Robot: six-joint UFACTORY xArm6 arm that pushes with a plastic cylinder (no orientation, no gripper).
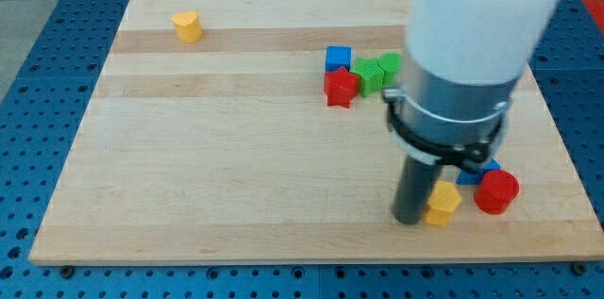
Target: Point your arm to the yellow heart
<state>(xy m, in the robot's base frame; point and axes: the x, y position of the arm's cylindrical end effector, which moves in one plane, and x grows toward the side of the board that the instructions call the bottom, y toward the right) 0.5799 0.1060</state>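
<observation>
The wooden board (236,148) fills most of the view, and the big white and grey body of the arm (472,44) stands over its right part. My tip (410,220) rests near the view's bottom right, touching or just beside a yellow block (444,205), with a red cylinder (496,191) a little further right. There are no fingers on this rod, so nothing is clenched or grasped. The yellow heart (188,26) lies alone at the view's top left, well apart from my tip. I judge that the pointing step is only at its start: the next move calls for a long slide up and left, passing below the red star (340,87), the blue cube (338,57) and the green blocks (376,72). The arm hides part of a blue block (479,174), so its shape I cannot tell.
</observation>
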